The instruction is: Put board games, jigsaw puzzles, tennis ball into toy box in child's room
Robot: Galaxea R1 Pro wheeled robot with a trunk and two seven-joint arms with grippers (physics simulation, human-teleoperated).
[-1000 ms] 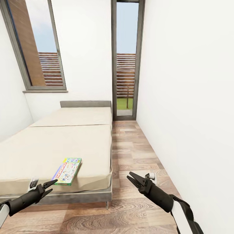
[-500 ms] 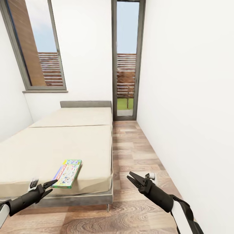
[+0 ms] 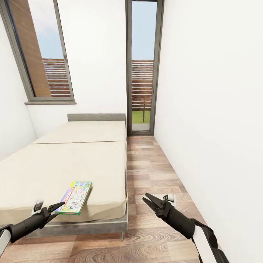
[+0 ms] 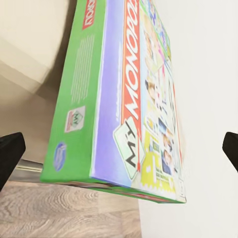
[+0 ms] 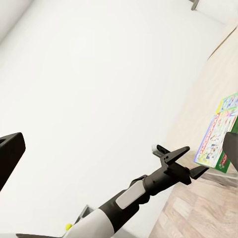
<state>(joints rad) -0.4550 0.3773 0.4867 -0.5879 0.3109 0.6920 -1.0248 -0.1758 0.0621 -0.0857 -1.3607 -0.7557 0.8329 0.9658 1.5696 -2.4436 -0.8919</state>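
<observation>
A Monopoly board game (image 3: 75, 197) lies flat on the cream mattress of the bed (image 3: 69, 160), close to the near edge and toward the corner nearest the floor aisle. Its lid is white and green with a red band; the left wrist view reads "MY MONOPOLY" along that band (image 4: 131, 99), with the green side wall of the box turned to the camera.

The left pincer (image 3: 56, 210) hovers just at the near end of the box, its two dark fingers spread and pointing at it, with nothing between them (whether a fingertip touches the box cannot be told). The right wrist view looks across at the left arm, the spread pincer (image 5: 186, 161) sitting just short of the game (image 5: 215, 136).

The right pincer (image 3: 150, 201) hangs over the wood-plank floor (image 3: 153, 171) beside the bed, well apart from the box, fingers spread and empty.

Beyond the bed stand a grey headboard (image 3: 96, 117), a window (image 3: 40, 54) on the left and a tall glazed door (image 3: 142, 69).
</observation>
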